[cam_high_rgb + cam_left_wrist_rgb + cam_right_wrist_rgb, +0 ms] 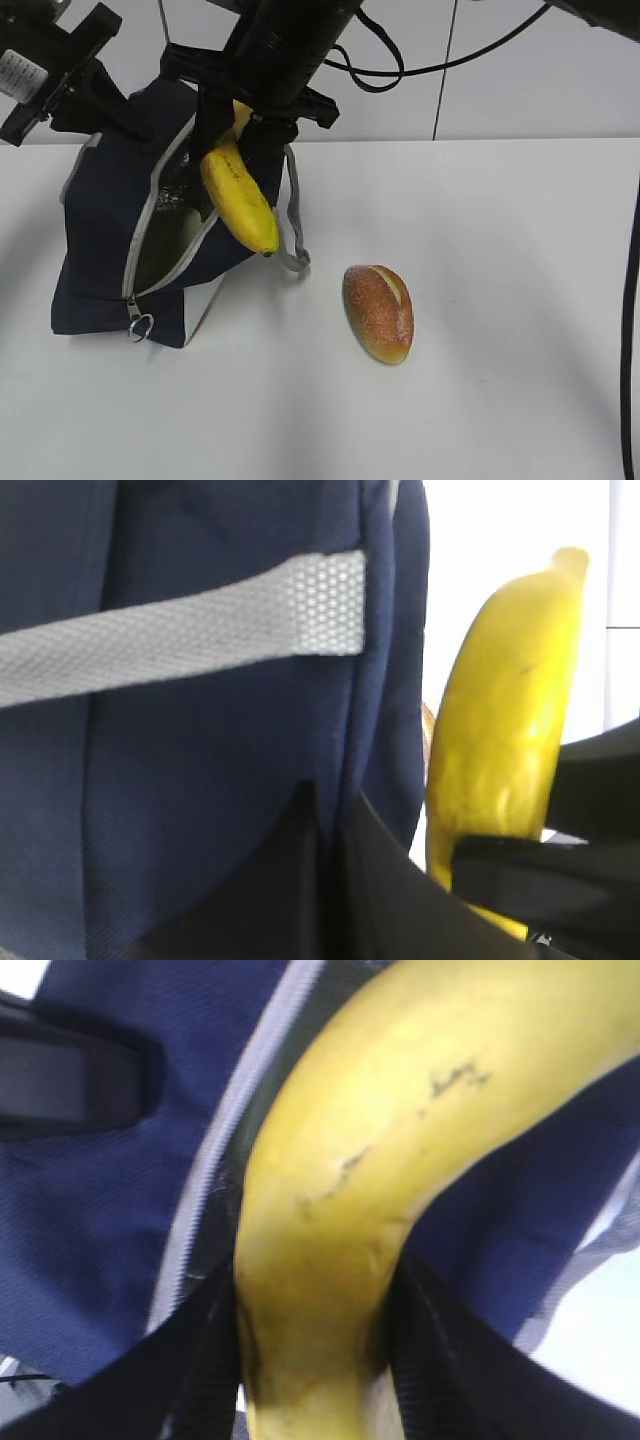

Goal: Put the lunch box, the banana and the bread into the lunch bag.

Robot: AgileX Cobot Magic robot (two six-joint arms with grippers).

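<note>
The navy lunch bag stands at the left of the table with its zipper open towards me. My right gripper reaches across and is shut on the yellow banana, which hangs tip-down over the bag's open mouth. In the right wrist view the fingers press both sides of the banana. My left gripper is shut on the bag's navy fabric at its back top edge. The bread lies on the table to the bag's right. A pale shape shows inside the opening; whether it is the lunch box I cannot tell.
A ring zip-pull hangs at the bag's near lower corner. A grey handle loops down the bag's right side. The white table runs to a white wall behind. A black cable hangs along the right edge.
</note>
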